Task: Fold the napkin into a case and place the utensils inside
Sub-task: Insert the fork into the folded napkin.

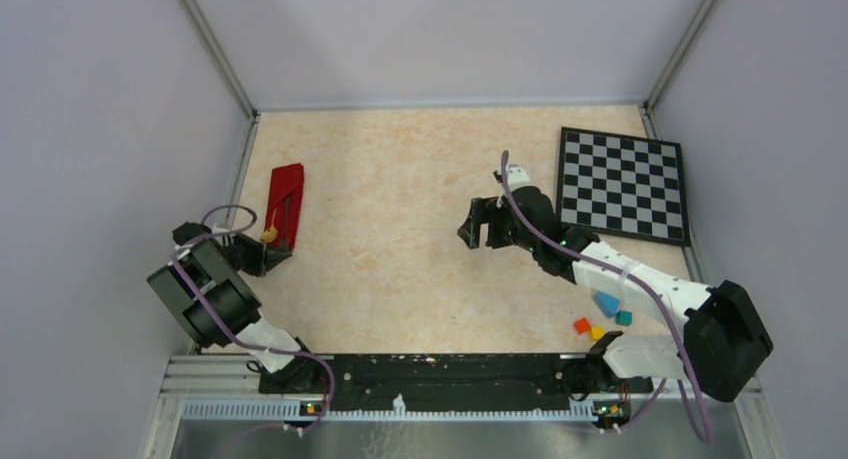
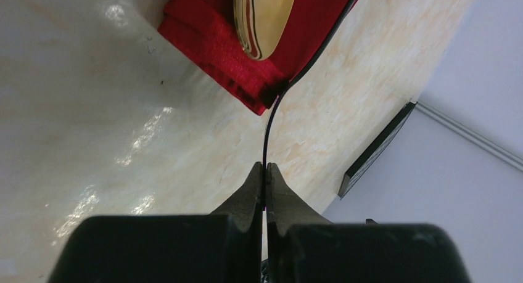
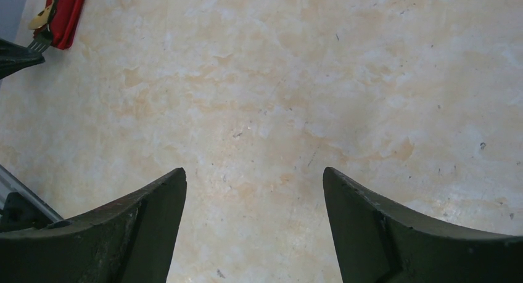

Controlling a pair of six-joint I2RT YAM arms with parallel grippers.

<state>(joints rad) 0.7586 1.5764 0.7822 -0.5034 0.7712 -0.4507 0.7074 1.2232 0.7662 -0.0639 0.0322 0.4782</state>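
The napkin lies as a narrow red case (image 1: 286,201) at the table's far left, and its near end (image 2: 222,45) fills the top of the left wrist view. A gold spoon's bowl (image 2: 262,18) sticks out of that end. The dark fork (image 2: 267,132) shows edge-on as a thin black line running from the case's end down into my left gripper (image 2: 266,167), which is shut on it. Its tines (image 3: 38,44) show beside that gripper in the right wrist view. My right gripper (image 1: 478,224) hangs open and empty over bare table at mid-table (image 3: 254,172).
A black-and-white checkered board (image 1: 623,184) lies at the back right. Small coloured blocks (image 1: 603,316) sit near the right arm's base. Grey walls close in on the left, back and right, and the left wall stands near the case.
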